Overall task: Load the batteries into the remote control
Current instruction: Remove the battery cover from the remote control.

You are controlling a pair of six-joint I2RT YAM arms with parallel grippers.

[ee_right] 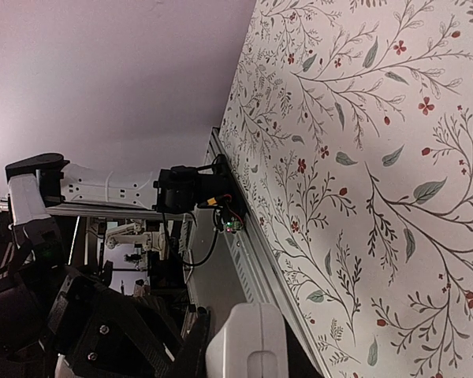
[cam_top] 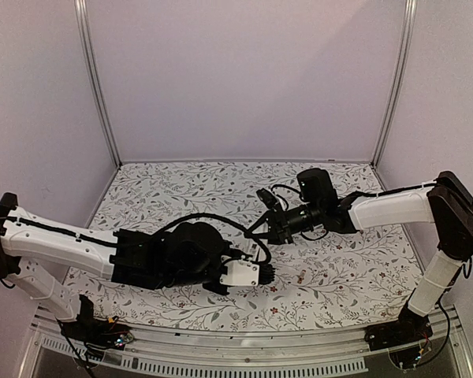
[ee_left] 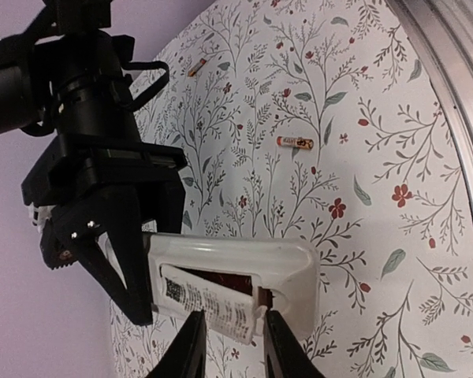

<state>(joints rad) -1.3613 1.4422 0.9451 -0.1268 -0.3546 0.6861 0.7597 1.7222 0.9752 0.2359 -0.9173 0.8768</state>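
White plastic marks out the remote [ee_left: 244, 260], clamped by 1 end in the right pincer, which grips it with 1 finger on either side. Its plain back faces the left wrist camera, and it seems to be lifted off the flowered cloth [ee_left: 394, 236] of the worktop.

The recess [ee_left: 221, 279] in that back lies exposed and looks dark reddish inside. A white printed piece [ee_left: 209, 303] slants across it; that is the loose cover.

The black right pincer [ee_left: 110, 264] is at 1 end of the remote, with 1 finger overlapping that end. Its jaws stand narrow and pinch the remote.

Both batteries lie flat on the cloth, well apart from the remote. 1 battery [ee_left: 295, 142] is the nearer, and the other battery [ee_left: 197, 67] lies farther beyond.

By my reading the recess has been opened and loading has not begun, so the step in hand is taking the loose cover off the recess. That calls for the left pincer to close on the cover and lift it away. The right pincer should hold the remote steady meanwhile.
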